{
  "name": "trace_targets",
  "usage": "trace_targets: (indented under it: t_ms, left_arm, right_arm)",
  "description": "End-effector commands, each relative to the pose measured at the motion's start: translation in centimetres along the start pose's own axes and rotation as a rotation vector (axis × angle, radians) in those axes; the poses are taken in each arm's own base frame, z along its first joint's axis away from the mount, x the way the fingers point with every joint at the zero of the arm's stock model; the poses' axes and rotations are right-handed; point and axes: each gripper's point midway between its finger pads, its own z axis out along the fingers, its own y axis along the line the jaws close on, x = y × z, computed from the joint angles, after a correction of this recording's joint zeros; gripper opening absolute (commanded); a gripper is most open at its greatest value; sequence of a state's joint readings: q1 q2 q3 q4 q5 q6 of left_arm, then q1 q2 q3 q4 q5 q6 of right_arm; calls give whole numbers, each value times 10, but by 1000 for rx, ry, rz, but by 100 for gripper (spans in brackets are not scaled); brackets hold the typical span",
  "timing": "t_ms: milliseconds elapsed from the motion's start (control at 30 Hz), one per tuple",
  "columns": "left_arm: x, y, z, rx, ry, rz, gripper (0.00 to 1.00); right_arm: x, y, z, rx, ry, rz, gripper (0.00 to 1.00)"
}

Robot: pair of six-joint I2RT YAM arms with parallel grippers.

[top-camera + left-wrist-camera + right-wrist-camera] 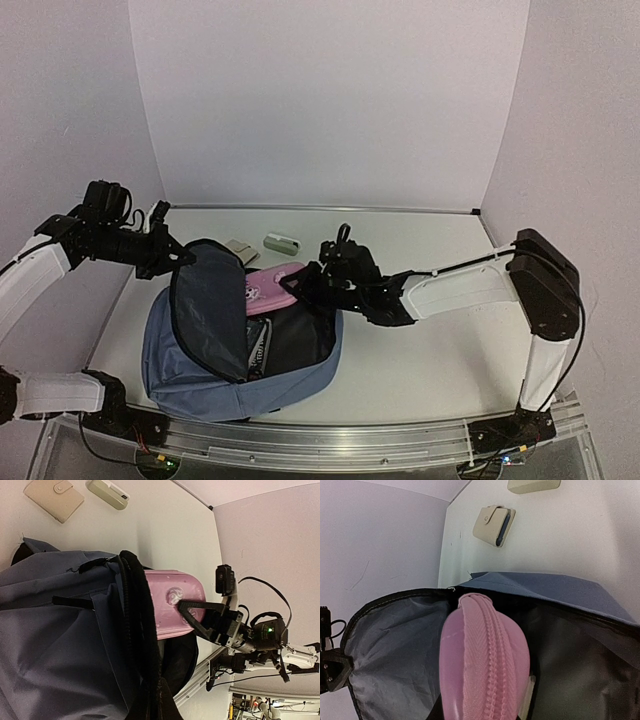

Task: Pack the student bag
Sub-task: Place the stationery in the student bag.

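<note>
Pink against dusty blue: my right end effector (303, 283) grips a zipped pink case (270, 288) narrowly by its end, poised at the open mouth of the student bag (200, 380), which lies on the counter (420, 370) just ahead of my bases. My left end effector (180, 256), pinched shut on the bag's rim, holds the flap upright. Loading looks under way; next, the case needs lowering into the dark interior before release. A beige wallet (238, 247) and a pale green box (282, 241) lie behind.

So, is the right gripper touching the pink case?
Touching. The left wrist view shows the right gripper clamped on the pink case, at the mouth of the bag.
</note>
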State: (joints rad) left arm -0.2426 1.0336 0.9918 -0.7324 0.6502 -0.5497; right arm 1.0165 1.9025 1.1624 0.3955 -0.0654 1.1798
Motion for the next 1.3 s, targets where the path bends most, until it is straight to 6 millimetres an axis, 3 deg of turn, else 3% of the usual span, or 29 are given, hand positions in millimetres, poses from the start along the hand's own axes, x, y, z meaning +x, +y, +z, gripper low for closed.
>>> trace_targets:
  t_ms: [0,100,200,400,567,667,767,867,967,1267]
  left_arm:
    - [-16,-27,-10,74,-40,69,0]
    - [-17,-26,-9,71,-40,71,0]
    - [-18,-24,-8,62,-43,67,0]
    - [-19,-22,-7,56,-48,58,0]
    - [-18,-19,-4,53,-39,47,0]
    - [-18,-18,-3,51,-38,46,0]
    - [-18,-16,0,49,-31,45,0]
    - [-18,-14,3,52,-20,41,0]
    - [-18,-13,6,56,-11,40,0]
    - [-20,-10,13,58,0,36,0]
  right_arm:
    - [6,44,30,-157,-12,19,0]
    - [24,42,49,-154,30,0,11]
    - [31,30,52,-104,29,-32,30]
    - [8,1,23,74,-87,-165,61]
    - [1,-19,6,169,-122,-228,72]
    - [3,-25,6,184,-116,-245,72]
    - [9,-22,18,169,-81,-278,67]
    - [16,-11,31,134,-47,-316,56]
    - [25,1,43,98,-14,-348,51]
    - [47,29,62,5,45,-370,47]
